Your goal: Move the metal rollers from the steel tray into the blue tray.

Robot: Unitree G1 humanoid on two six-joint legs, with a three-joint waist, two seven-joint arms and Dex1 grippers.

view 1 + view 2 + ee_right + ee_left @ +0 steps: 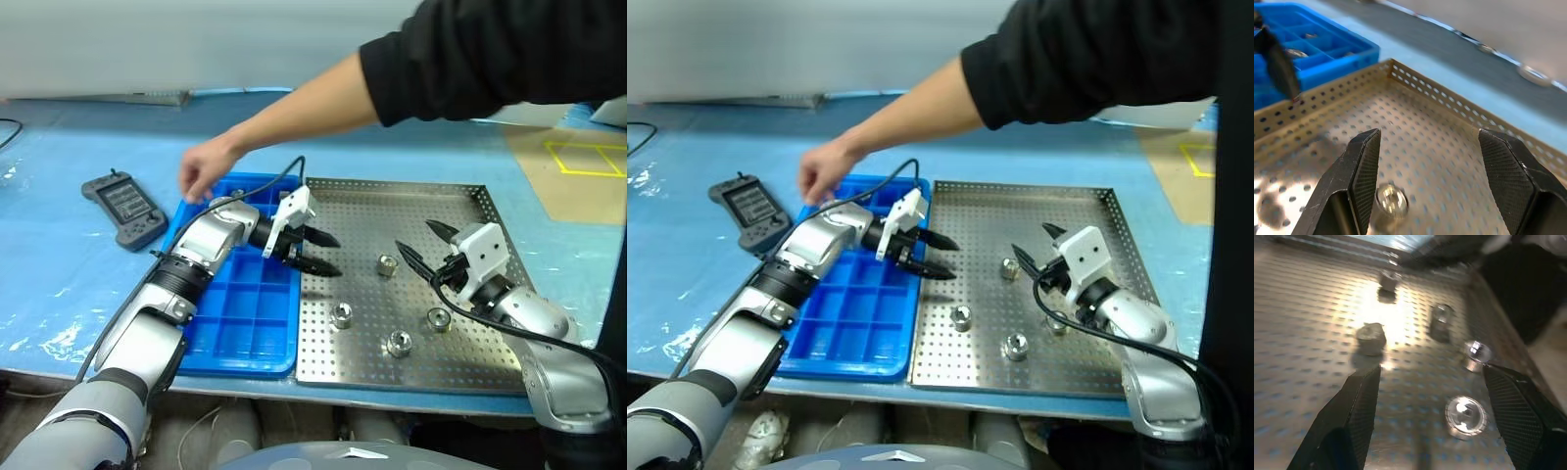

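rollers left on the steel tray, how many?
5 metal rollers on the steel tray: one mid-tray, one toward the blue tray, one at the near edge, one beside the right arm, one under it. The arms may hide more.

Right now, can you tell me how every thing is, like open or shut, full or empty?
Left gripper: open, holding nothing, over the steel tray's left edge.
Right gripper: open, holding nothing, above the steel tray.
Steel tray: five metal rollers lying loose on it.
Blue tray: near compartments empty; a few rollers in the far ones.
Controller: lying flat on the table, screen up.
Person's hand: reaching over the blue tray's far end.
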